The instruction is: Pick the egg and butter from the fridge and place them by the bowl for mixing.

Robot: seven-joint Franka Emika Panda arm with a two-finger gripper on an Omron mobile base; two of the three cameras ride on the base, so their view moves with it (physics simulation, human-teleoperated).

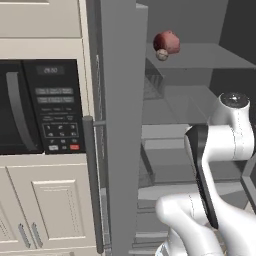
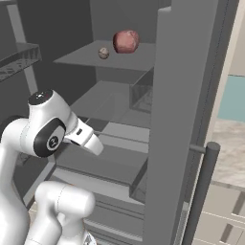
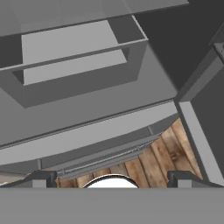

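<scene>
Jaws spread wide, empty; gripper (image 3: 112, 177) low in hand view, facing fridge (image 3: 87, 74) drawers. Egg (image 1: 161, 54) upper centre, near red chunk (image 1: 167, 42). Likely light, smooth, fragile: pinch gently across its middle.

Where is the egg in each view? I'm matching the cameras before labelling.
Left base view: egg upper middle, on the fridge's top shelf, overlapping the lower left of the red chunk.
Right base view: egg upper left of centre, apart from the red chunk, to its left.
Hand view: not in it.
Shared landmark: the red chunk.
</scene>
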